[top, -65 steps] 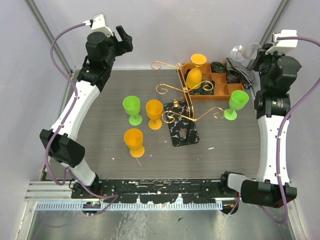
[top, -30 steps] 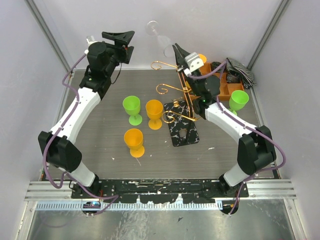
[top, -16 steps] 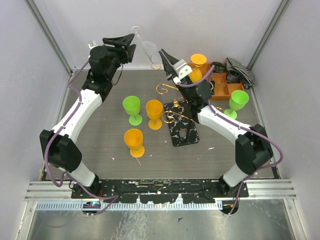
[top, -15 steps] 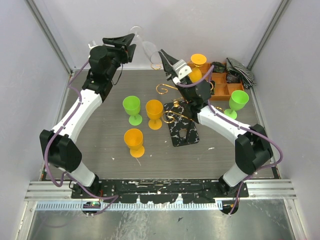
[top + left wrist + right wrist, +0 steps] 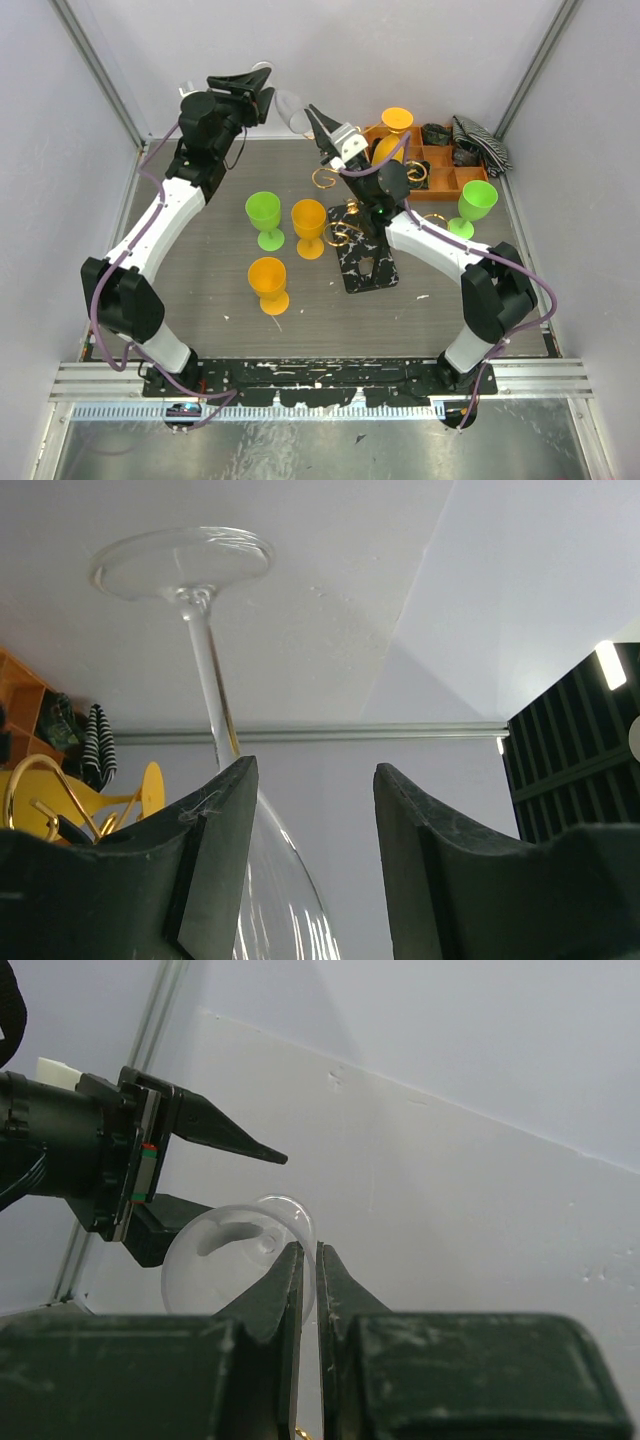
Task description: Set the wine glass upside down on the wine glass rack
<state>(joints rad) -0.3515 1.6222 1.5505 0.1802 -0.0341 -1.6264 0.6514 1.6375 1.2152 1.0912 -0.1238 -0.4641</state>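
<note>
White back wall, upper centre of the top view: right claw point(image 5: 308, 1250) pinches the wine glass point(image 5: 205, 660), its stem at the parted fingers of left claw point(image 5: 315, 770); grip there unclear.

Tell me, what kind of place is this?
Probably a robot test booth: left arm and right arm mounted at a table edge, plain walls with metal framing, right gripper holding a clear wine glass.

Overhead view looks down; wrist views, close, share the wine glass point(image 5: 182, 558).
</note>
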